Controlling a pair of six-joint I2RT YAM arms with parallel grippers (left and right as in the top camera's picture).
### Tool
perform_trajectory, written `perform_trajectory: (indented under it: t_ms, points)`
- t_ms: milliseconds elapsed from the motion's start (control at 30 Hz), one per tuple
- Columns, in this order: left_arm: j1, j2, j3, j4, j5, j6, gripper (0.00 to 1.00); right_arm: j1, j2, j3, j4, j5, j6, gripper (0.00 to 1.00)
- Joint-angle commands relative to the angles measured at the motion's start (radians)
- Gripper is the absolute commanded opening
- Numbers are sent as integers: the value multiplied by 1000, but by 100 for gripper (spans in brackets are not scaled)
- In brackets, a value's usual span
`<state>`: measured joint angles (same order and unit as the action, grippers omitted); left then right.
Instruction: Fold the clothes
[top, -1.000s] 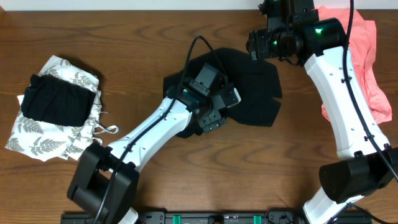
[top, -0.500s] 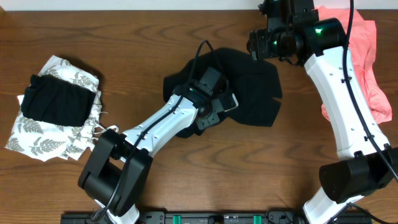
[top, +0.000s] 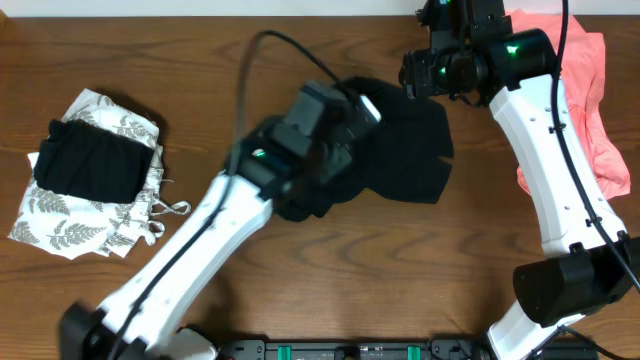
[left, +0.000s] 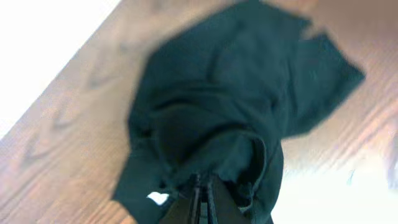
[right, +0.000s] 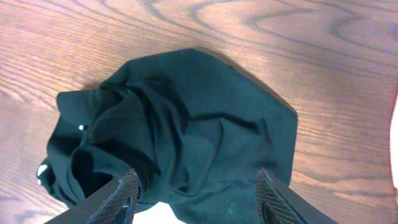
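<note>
A brown wooden table (top: 420, 270) fills the overhead view, with a strip of pale wall (top: 200, 6) along its far edge. The black shirt (top: 410, 150) lies crumpled around the middle of the table, a little to the right, its broad flat part spread toward the right and its left part bunched up in folds.

The left gripper (left: 203, 182) sits over that bunched left part. In the left wrist view its two fingers are pressed together with almost no gap, and the black cloth lies well below their tips, so it holds nothing. The left arm looks blurred from overhead.

The right gripper (right: 196, 186) hangs above the far right edge of the shirt. Its fingers (right: 121, 190) stand well apart, the cloth lies below and between them, and they hold nothing.

At the left side of the table a white leaf-print garment (top: 90, 215) lies well apart from the shirt, with a folded black garment (top: 90, 162) on top of it. A salmon-pink garment (top: 590, 110) lies at the far right, partly behind the right arm.
</note>
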<state>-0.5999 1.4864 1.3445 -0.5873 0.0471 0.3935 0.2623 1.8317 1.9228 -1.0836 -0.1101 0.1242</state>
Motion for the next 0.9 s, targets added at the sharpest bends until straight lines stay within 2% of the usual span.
perform_trajectory:
  t_ms: [0,33,67,167,400,533,667,867]
  points:
    - [19,-37,15,-19,-1,-68,7,-16,6,3,-6,33,10,59]
    - [19,-36,15,-36,18,-42,7,-16,6,3,-6,32,10,60]
    - [18,-26,13,-61,50,8,12,-16,6,3,-5,32,10,61]
    - [11,25,13,-105,74,44,30,-19,6,3,-2,37,10,64]
    - [-20,222,13,-131,76,71,41,-101,6,3,-5,57,75,75]
    - [-45,309,13,-140,64,93,55,-185,6,3,-21,27,111,77]
    - [-57,351,12,-161,-10,93,56,-261,6,3,-48,-4,111,77]
    - [-56,405,1,-171,-41,130,54,-312,6,3,-57,-45,111,74]
